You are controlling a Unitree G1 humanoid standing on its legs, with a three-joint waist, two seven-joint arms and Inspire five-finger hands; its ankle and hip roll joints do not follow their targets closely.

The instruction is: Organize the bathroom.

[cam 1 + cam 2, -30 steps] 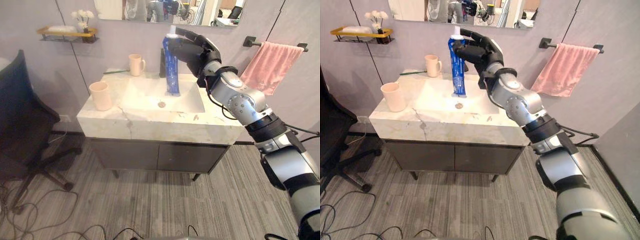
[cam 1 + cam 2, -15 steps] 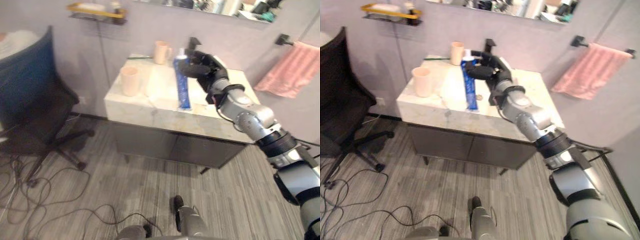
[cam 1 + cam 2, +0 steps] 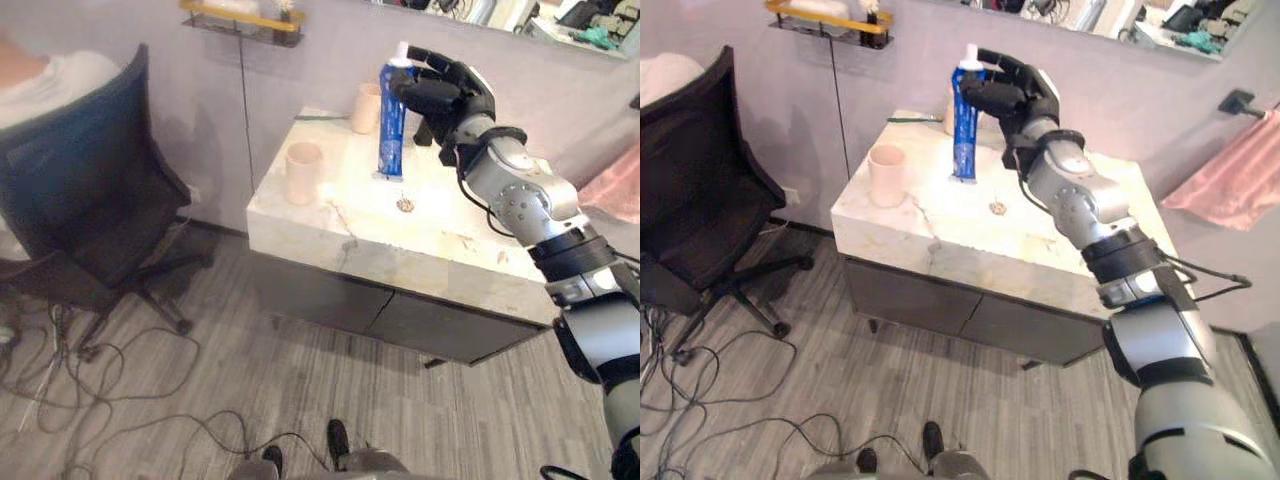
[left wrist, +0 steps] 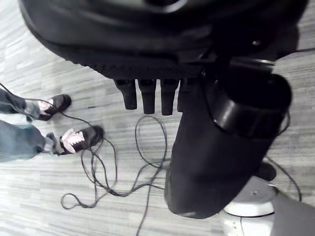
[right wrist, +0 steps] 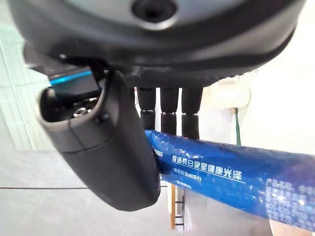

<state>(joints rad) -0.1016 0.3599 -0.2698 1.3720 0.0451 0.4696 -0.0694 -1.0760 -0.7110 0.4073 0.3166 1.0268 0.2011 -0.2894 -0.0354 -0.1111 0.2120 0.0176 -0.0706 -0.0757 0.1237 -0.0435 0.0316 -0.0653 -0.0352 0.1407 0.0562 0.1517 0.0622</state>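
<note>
White Chinese print runs along the blue tube (image 5: 231, 174).

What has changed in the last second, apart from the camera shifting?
The right hand keeps its grip on the blue toothpaste tube, carried upright from over the basin towards the counter's back left. The two cups stay put.

Blue toothpaste tube (image 3: 392, 120) upright above marble counter (image 3: 330, 205).

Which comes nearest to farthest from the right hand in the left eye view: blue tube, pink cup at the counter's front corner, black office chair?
1. Blue tube: held in the right hand above the counter.
2. Pink cup: on the counter's front left corner, left of the hand.
3. Black office chair: on the floor, far left.
</note>
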